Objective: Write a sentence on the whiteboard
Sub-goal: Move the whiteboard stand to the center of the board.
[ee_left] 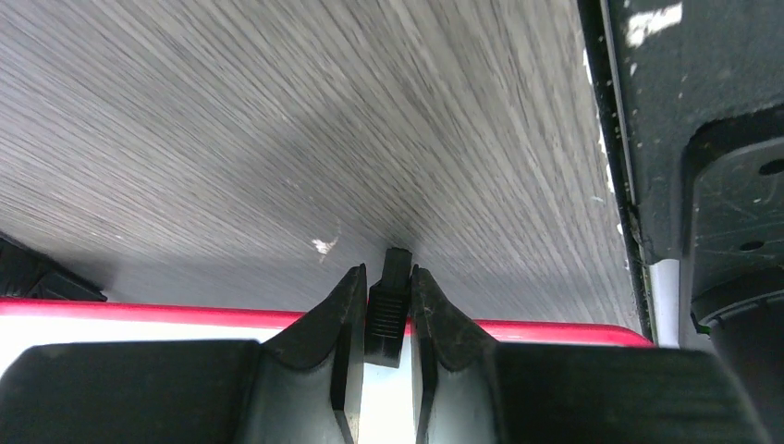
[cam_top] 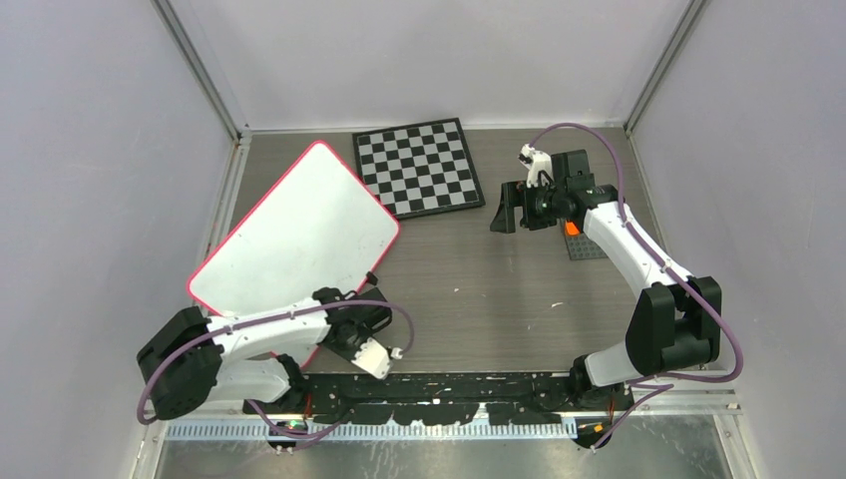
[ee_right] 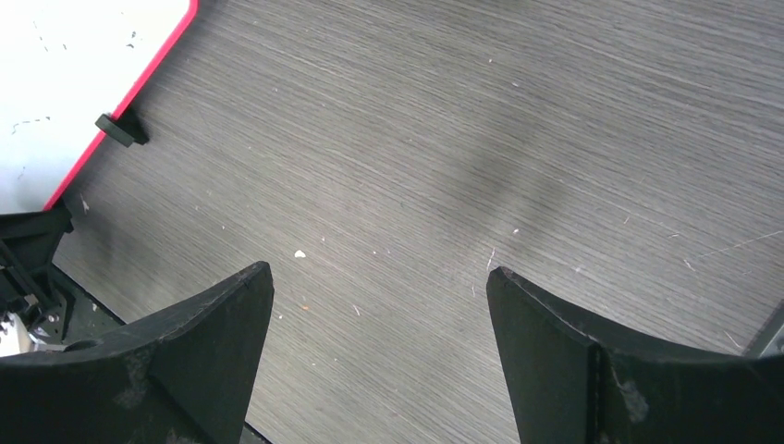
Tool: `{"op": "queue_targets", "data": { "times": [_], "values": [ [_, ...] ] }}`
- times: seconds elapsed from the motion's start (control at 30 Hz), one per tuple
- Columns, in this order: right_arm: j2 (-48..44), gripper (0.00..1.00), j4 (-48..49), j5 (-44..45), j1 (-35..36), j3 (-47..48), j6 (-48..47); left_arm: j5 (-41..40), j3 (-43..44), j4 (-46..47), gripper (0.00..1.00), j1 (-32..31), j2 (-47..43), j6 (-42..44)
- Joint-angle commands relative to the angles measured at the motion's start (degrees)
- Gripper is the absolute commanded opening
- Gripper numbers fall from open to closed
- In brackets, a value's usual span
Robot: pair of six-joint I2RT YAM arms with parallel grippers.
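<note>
The whiteboard (cam_top: 299,235) lies at an angle on the left of the table, white with a red-pink rim. The sentence is out of view; the board's face looks plain white from above. My left gripper (cam_top: 339,317) sits at the board's near edge. In the left wrist view it (ee_left: 386,271) is shut on a small black clip foot (ee_left: 388,310) on the red rim (ee_left: 139,313). My right gripper (cam_top: 506,208) hangs open over bare table, right of the board. The right wrist view shows it (ee_right: 379,277) holding nothing, with the board's corner (ee_right: 55,74) and another clip foot (ee_right: 120,129) at the upper left.
A black-and-white checkered board (cam_top: 419,165) lies at the back centre. A grey plate (cam_top: 587,246) with an orange piece (cam_top: 571,229) sits under the right arm. A black rail (cam_top: 439,389) runs along the near edge. Enclosure walls stand on three sides.
</note>
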Motion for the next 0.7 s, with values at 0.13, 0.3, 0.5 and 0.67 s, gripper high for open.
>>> {"op": "queue_targets", "data": {
  "times": [0.13, 0.3, 0.5, 0.67],
  "values": [
    [-1.9, 0.9, 0.5, 1.4, 0.1, 0.3, -0.2, -3.1, 6.0, 4.3, 0.0, -7.1, 4.5, -2.7],
    [-2.7, 0.9, 0.3, 2.5, -0.2, 0.4, 0.1, -3.7, 8.8, 5.8, 0.0, -11.6, 9.4, -2.2],
    [-3.7, 0.9, -1.0, -0.3, -5.0, 1.0, 1.1, -4.0, 14.3, 6.4, 0.0, -16.7, 15.5, -1.3],
    [-4.3, 0.9, -2.6, -3.3, -12.0, 1.5, 0.6, -4.2, 19.4, 6.6, 0.0, -19.3, 21.4, -1.0]
  ]
}}
